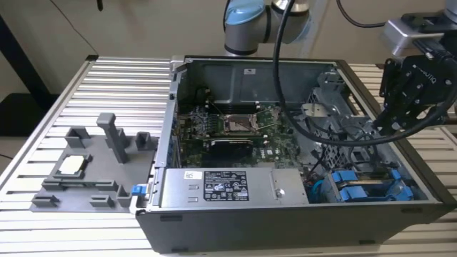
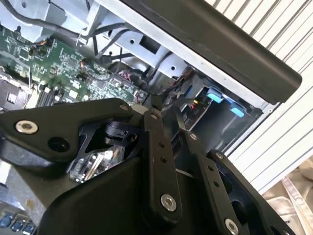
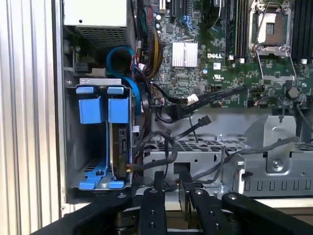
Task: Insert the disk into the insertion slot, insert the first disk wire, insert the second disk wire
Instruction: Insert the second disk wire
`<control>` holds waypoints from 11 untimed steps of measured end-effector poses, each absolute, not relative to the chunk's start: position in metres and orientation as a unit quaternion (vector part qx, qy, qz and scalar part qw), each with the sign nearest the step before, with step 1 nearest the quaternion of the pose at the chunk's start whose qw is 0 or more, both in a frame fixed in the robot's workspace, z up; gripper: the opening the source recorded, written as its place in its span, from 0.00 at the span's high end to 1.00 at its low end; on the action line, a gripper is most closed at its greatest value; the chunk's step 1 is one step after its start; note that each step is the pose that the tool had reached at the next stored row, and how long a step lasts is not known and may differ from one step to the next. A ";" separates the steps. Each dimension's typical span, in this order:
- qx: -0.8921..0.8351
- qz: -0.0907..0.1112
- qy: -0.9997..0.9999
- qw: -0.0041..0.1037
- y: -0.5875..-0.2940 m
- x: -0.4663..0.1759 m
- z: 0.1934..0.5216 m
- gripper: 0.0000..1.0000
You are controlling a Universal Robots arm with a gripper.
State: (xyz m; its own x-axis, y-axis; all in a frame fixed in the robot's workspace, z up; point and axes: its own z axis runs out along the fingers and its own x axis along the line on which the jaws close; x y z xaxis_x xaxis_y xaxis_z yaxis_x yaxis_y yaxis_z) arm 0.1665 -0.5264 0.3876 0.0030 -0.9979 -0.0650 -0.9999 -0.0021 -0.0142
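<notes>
First wrist view: gripper [image 3: 172, 177] hovering at case edge, fingers part open. Beyond, disk [image 3: 119, 147] sitting in insertion slot [image 3: 73, 147]. Black wire [image 3: 168, 147] seemingly reaching it. Farther in, loose connector [image 3: 205, 120] dangling, so wiring looking unfinished.

The worktop [image 1: 114, 80] is pale, ribbed metal with a satin sheen. The computer case [image 1: 286, 225] is matt dark grey outside, and its perforated cage [image 3: 205, 147] is bare dull metal. The disk [image 3: 120, 142] has a smooth, bright blue plastic frame. The end effector [image 3: 171, 177] is matt black.
</notes>
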 end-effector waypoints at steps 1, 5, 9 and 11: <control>-0.708 0.018 0.706 0.028 -0.527 0.164 0.388 0.73; -0.708 0.017 0.705 0.029 -0.527 0.149 0.388 0.73; -0.709 0.017 0.705 0.029 -0.527 0.132 0.387 0.73; -0.709 0.017 0.704 0.029 -0.527 0.124 0.387 0.73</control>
State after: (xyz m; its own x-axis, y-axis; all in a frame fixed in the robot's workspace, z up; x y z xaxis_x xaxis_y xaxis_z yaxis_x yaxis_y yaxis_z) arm 0.1235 -0.5273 0.3871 0.0075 -0.9979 -0.0650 -0.9998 -0.0064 -0.0176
